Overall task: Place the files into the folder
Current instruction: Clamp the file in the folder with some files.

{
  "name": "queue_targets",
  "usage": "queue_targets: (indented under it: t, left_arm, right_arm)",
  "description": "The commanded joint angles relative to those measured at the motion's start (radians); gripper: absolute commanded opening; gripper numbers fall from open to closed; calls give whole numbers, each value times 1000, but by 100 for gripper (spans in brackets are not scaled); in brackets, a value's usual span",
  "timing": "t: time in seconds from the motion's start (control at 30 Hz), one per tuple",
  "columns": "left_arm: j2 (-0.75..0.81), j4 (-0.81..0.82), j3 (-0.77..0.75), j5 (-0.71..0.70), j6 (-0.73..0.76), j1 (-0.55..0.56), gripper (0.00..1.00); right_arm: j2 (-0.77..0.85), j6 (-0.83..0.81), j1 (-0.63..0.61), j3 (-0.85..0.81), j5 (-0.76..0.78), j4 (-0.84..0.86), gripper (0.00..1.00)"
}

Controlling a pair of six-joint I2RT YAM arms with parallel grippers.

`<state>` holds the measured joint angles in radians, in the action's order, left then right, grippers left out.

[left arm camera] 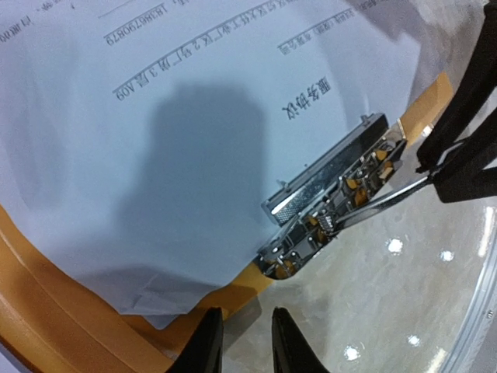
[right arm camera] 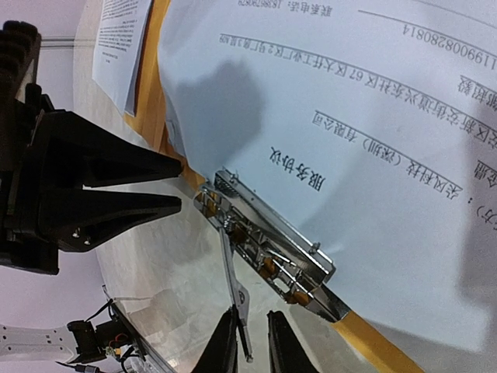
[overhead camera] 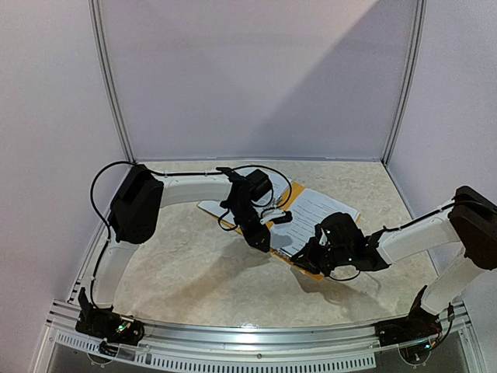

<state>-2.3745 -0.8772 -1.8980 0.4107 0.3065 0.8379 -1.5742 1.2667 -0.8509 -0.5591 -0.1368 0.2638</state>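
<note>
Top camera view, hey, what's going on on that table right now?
Two robot arms are working over an orange folder with white printed files lying on it. The right gripper has its fingers around the thin lever of the folder's metal clip, at the sheet's edge. The left gripper hovers nearby, holding nothing.

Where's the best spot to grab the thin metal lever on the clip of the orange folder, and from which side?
Probably its free end. The thin metal lever sticks out from the shiny metal clip, past the orange-yellow plastic folder, over bare table. The right gripper already straddles that tip, so come from the table side, away from the white printed sheets.
</note>
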Motion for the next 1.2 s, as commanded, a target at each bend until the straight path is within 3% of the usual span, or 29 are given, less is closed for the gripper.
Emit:
queue_targets:
  t: [0.0,0.4,0.63,0.87,1.17]
  left_arm:
    - [-39,-73,14,27,11,18,25]
    - [21,-241,-214,149,56,24,25]
    - [-105,-96,-309,-62,-13,32,21]
    - [-159,-29,-298,-167,-21,42,20]
    - [-104,18,-120,-184,-6,54,19]
  right_arm:
    - [-27,7,5,29,42,-112,15]
    - [-32,0,5,25,36,-101,15]
    - [-38,1,5,26,32,-86,14]
    - [-45,3,4,28,29,-76,14]
    - [-23,7,4,23,39,-88,19]
